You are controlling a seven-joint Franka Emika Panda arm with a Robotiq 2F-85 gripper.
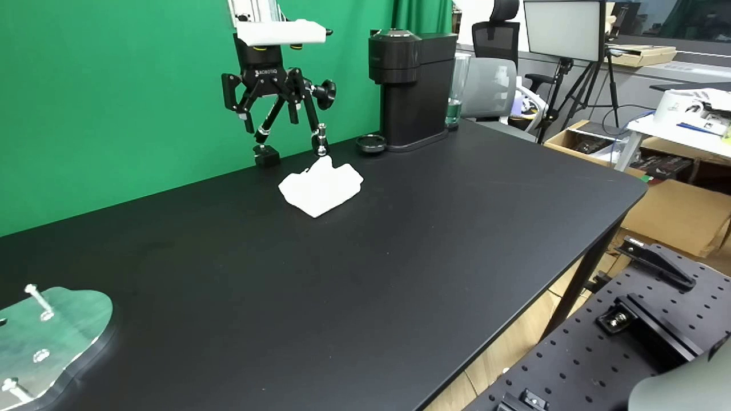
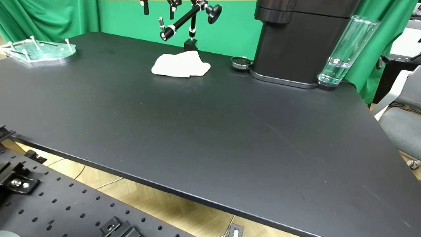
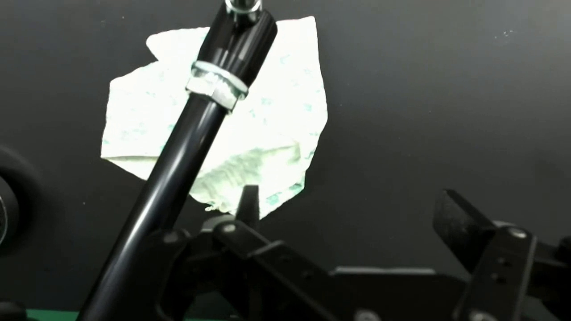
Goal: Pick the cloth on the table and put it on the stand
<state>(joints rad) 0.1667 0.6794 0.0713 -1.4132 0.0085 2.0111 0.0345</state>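
Note:
The cloth [image 1: 321, 187], white and rumpled, lies on the black table [image 2: 210, 131] close to the green backdrop. In the wrist view small green marks show on the cloth [image 3: 285, 98], and the stand's black rod [image 3: 187, 147] crosses in front of it. The stand [image 2: 182, 22] is a thin jointed black frame; its small base [image 1: 266, 156] sits behind the cloth. Above the table, beside the stand's upper arms, my gripper [image 1: 271, 121] points down with its jaws wide apart. Nothing is between its fingers [image 3: 461, 227]. Only the fingertips show at the top of an exterior view [image 2: 159, 13].
A tall black machine [image 2: 306, 46] with a clear water tank [image 2: 348, 49] stands right of the cloth, a small round dish [image 2: 241, 62] beside it. A pale green translucent board [image 1: 74, 319] with white pegs lies at the table's far side. The stand's knob [image 1: 324, 94] sits near the gripper.

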